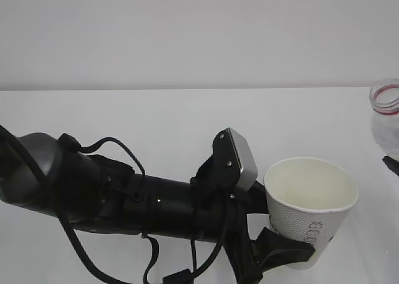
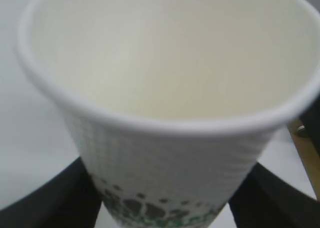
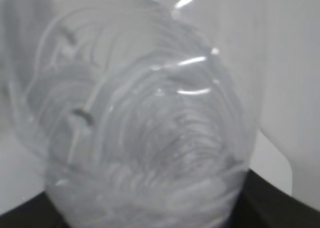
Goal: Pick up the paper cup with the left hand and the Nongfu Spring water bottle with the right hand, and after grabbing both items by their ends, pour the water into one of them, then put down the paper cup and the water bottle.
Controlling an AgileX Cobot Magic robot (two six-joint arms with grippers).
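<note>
Exterior view. I see the left hand with its jaws clamped on the lower part of the paper cup, which is held up off the white counter, near its right. The cup is thin-walled and light; I judge it will dent or go oval under a hard squeeze, so the hold belongs low, near the stiffer base, and the rim should be left free for pouring. At the far right edge only the open neck with its red ring and a little of the shoulder of the Nongfu Spring water bottle shows, well apart from the cup. The right hand appears only as a small dark sliver below it; its grip cannot be read here.

Left wrist view. The cup fills the frame, mouth toward the camera, with a dark finger on either side of its lower wall. The interior looks dry; I see no water. The cup's base is cut off.

Right wrist view. The bottle's clear ribbed body fills the frame, blurred, with the jaws closed on it at the bottom edge. I expect smooth, springy plastic that slips if held loosely and shifts weight as it tilts. The water level, the label and the cup are not discernible here.
</note>
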